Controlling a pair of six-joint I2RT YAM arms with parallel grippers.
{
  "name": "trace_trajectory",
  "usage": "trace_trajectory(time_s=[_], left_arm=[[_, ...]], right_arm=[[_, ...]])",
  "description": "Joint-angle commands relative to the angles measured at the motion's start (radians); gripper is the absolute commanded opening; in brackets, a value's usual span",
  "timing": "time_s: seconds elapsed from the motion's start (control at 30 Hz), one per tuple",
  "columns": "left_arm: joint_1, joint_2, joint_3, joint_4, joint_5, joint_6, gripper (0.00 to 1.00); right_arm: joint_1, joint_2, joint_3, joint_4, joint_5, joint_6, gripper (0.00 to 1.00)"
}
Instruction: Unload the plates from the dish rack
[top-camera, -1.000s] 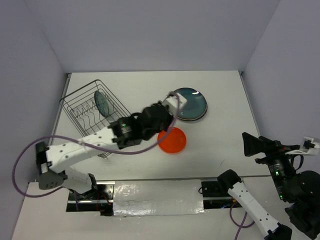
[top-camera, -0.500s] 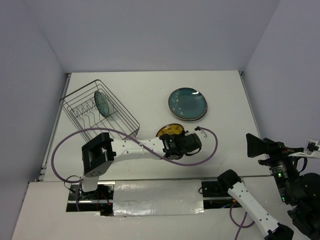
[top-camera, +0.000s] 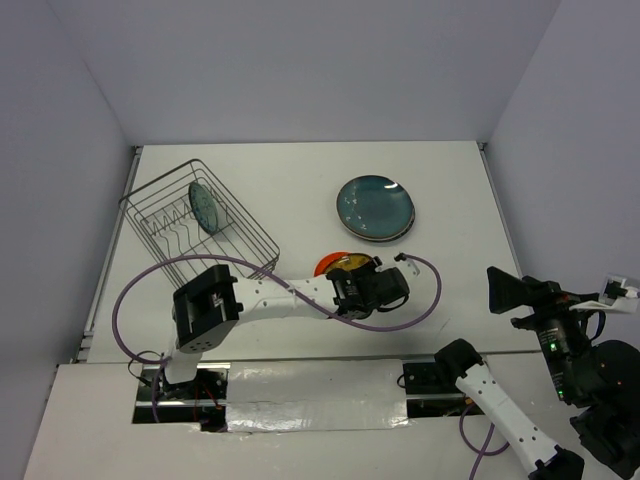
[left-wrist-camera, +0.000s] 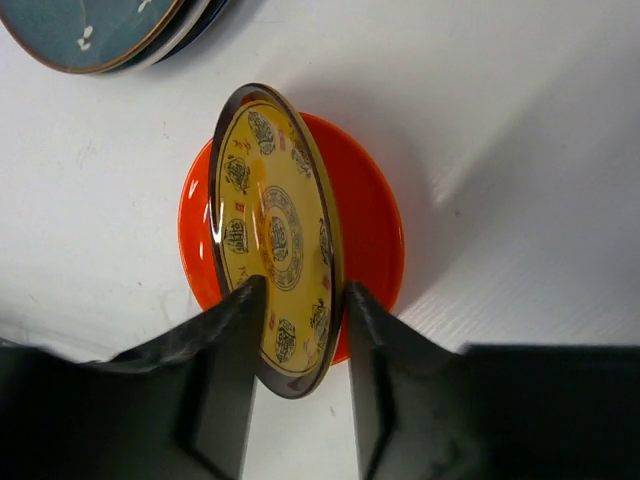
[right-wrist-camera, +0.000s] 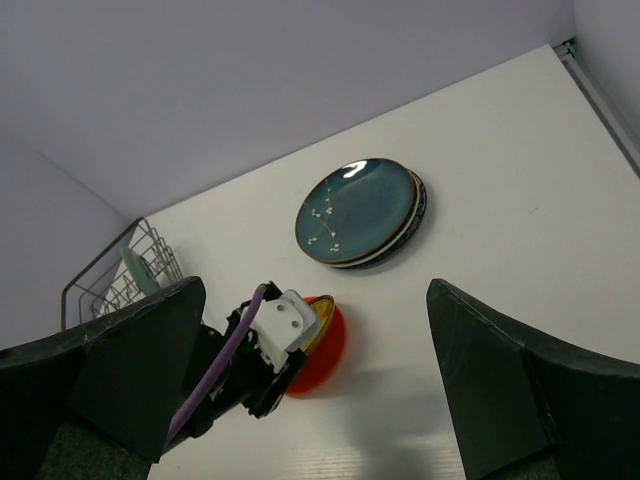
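Note:
My left gripper (left-wrist-camera: 300, 310) is opening around a yellowish patterned plate (left-wrist-camera: 275, 235), on edge and tilted just over an orange plate (left-wrist-camera: 375, 225) lying on the table. In the top view the left gripper (top-camera: 362, 285) covers most of the orange plate (top-camera: 330, 264). A stack topped by a dark teal plate (top-camera: 375, 207) lies behind it. The dish rack (top-camera: 160, 240) stands at the left with a small teal-patterned plate (top-camera: 205, 207) upright in it. My right gripper (top-camera: 520, 292) is open and empty, high at the right.
The left arm's purple cable (top-camera: 425, 290) loops over the table right of the orange plate. Grey walls close in the table on three sides. The dark teal stack (left-wrist-camera: 90, 30) shows at the top left of the left wrist view.
My left gripper has come down to the orange plate, carrying the yellowish plate. In the last half second it has barely shifted.

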Motion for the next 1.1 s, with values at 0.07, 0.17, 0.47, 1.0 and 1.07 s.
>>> trace_trajectory(time_s=[0.07,0.17,0.47,1.0,1.07], left_arm=[[0.000,0.005,0.014,0.008,-0.018,-0.034,0.67],[0.002,-0.030,0.014,-0.005,-0.012,-0.042,0.76],[0.061,-0.257,0.032,-0.077,-0.117,-0.149,1.00],[1.058,-0.465,-0.081,-0.153,0.114,-0.626,0.95],[1.078,-0.382,-0.006,-0.168,0.140,-0.615,0.95]], right_arm=[[0.005,-0.008,0.007,0.002,0.004,-0.017,0.99],[0.005,-0.008,0.010,0.002,0.007,-0.019,0.99],[0.005,-0.003,0.018,-0.001,0.008,-0.023,0.99],[0.005,0.006,-0.071,0.055,-0.065,-0.020,1.00],[0.003,0.009,-0.097,0.074,-0.096,-0.023,1.00]])
